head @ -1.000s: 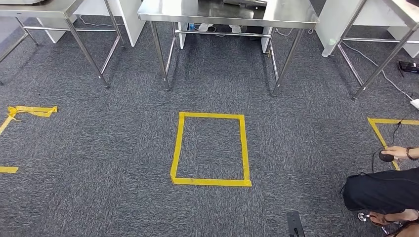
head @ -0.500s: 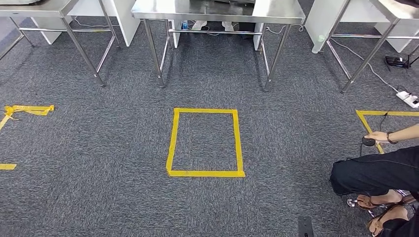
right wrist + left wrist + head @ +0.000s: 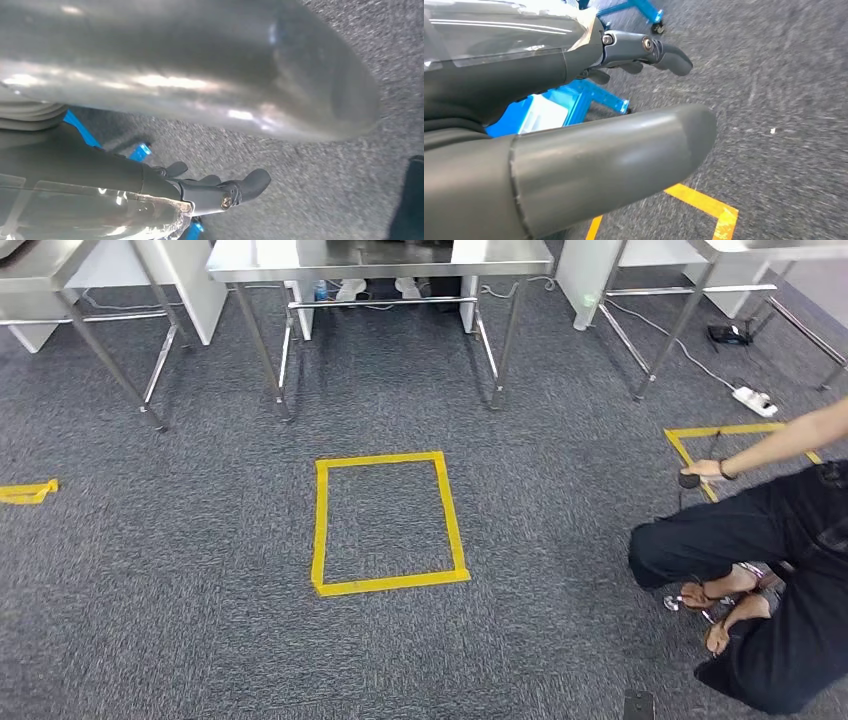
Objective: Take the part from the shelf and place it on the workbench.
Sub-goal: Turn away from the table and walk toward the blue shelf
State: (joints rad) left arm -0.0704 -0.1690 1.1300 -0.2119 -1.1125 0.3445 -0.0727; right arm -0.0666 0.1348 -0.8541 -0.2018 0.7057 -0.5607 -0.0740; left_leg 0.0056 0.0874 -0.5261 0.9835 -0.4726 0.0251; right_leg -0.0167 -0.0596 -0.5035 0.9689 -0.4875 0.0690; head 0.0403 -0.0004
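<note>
Both hands empty, fingers apart: left hand [image 3: 589,125], right hand [image 3: 200,115], above grey carpet [image 3: 200,540]. Yellow tape rectangle [image 3: 389,523] mid-floor; person [image 3: 760,570] seated near it.

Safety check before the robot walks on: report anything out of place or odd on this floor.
A person sits on a seat at the right, holding a small dark object above the floor. A white power strip and its cable lie loose nearby. The tape scrap at far left looks crumpled.
</note>
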